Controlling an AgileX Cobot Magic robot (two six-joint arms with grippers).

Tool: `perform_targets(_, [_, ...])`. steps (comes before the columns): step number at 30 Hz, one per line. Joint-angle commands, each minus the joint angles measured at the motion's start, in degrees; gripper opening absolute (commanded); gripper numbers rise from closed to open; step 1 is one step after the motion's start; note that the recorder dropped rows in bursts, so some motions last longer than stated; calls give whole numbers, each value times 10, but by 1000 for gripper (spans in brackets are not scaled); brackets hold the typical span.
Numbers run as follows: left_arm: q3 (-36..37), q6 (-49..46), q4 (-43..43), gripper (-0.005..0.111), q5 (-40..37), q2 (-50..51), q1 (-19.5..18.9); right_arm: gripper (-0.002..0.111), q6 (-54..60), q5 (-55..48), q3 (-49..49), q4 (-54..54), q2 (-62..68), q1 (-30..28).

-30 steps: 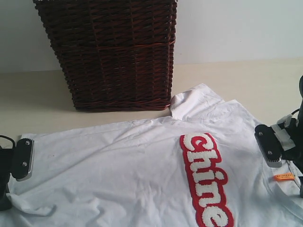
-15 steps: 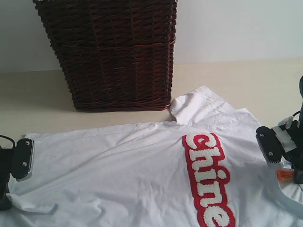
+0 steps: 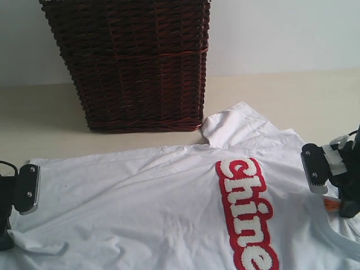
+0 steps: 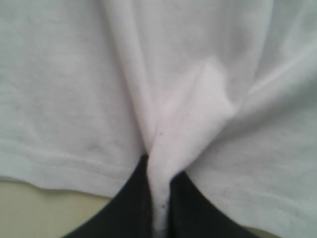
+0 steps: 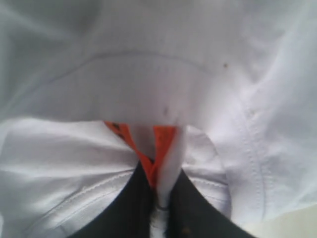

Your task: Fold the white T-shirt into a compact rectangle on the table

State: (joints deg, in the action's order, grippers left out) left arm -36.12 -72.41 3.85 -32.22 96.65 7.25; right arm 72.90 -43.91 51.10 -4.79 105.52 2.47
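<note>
The white T-shirt (image 3: 146,202) lies spread on the cream table (image 3: 39,118), its red patch with fuzzy white letters (image 3: 244,211) running toward the front right. My left gripper (image 3: 8,225) is at the shirt's left hem, shut on a pinched ridge of white cloth (image 4: 163,168). My right gripper (image 3: 340,197) is at the collar on the right, shut on the neckline together with the orange label (image 5: 158,148). The collar fabric (image 5: 148,89) is lifted and drawn over the opening. One sleeve (image 3: 233,126) points toward the basket.
A tall dark wicker basket (image 3: 132,62) stands on the table right behind the shirt, close to the sleeve. A pale wall (image 3: 281,34) rises behind it. Bare table shows at the back right (image 3: 304,95) and back left.
My right gripper has shifted slightly left, pulling the collar with it; the orange label has sunk behind the gripper. The sleeve and lettering slid a little. The left gripper has stayed put.
</note>
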Motion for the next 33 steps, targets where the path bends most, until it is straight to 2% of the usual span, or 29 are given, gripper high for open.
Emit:
perform_targets(1, [2,9,-4,0,9,13,2,0,4,17,-4,14,-13,-2])
perform_targets(25, [2,9,2,0,8,13,3,0,4,38,0,53,-19,-2])
perform_targets(30, [-8,9,-4,0,1,0,40,0,-16,26,13,53,-47,-2])
perform_targets(33, [-15,34,-5,0,-6,-19,44,0,-24,6,20,53,-81,-2])
